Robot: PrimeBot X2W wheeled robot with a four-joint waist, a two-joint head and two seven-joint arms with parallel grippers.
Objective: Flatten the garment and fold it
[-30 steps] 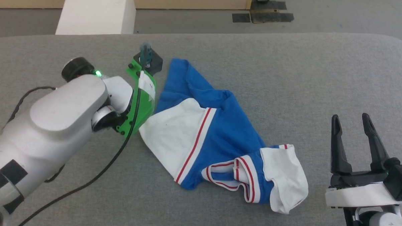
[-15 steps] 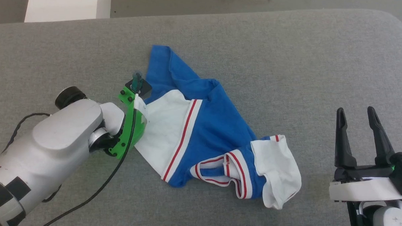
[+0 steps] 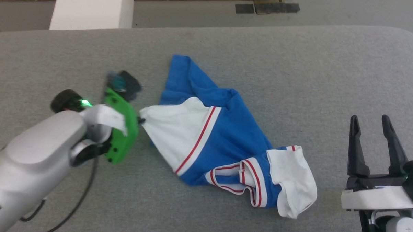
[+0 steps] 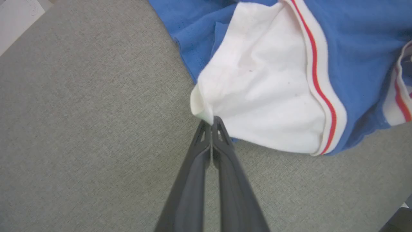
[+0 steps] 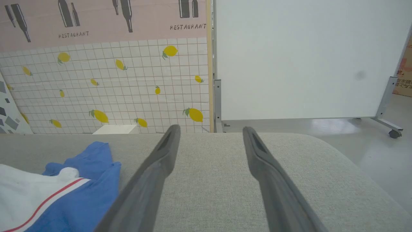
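Jersey (image 3: 233, 137) lay crumpled on the desk (image 3: 314, 65), loads of bare room all round. Left hand (image 4: 212, 120) had gone from spread to pinching the corner of the white sleeve (image 4: 257, 90); right hand (image 3: 369, 117) stayed spread, well apart.

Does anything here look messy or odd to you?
Yes: the shirt lies crumpled on the grey surface, twisted and folded over itself, its collar bunched beside one white sleeve. The left end effector pinches the other sleeve's corner.
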